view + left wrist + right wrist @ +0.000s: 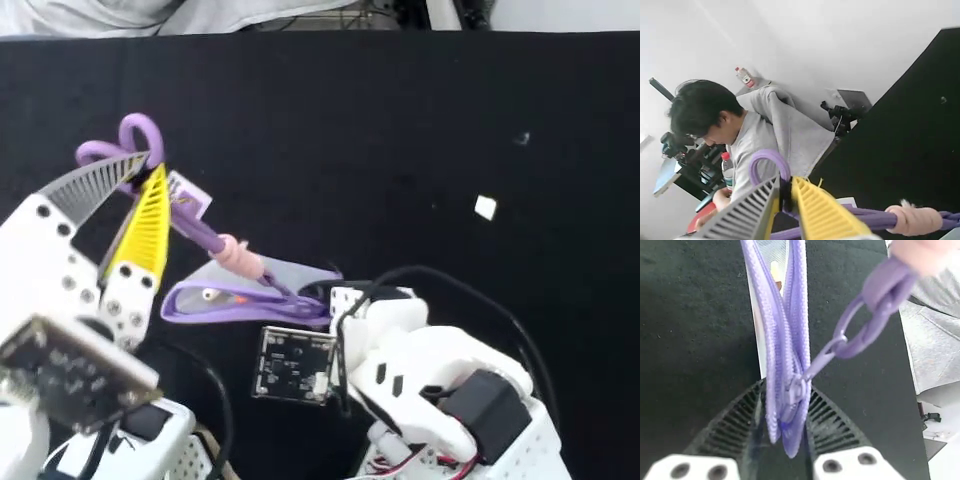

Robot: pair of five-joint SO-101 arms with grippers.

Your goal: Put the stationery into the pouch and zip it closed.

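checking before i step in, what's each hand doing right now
Left hand: closed on the purple strap.
Right hand: closed on the pouch at its zipper end.

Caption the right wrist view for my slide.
Right gripper clamps the purple pouch at its zipper, the purple strap leading off.

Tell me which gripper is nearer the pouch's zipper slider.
Right. The right gripper grips the pouch end right at the zipper slider; the left gripper holds the strap loop, off the pouch.
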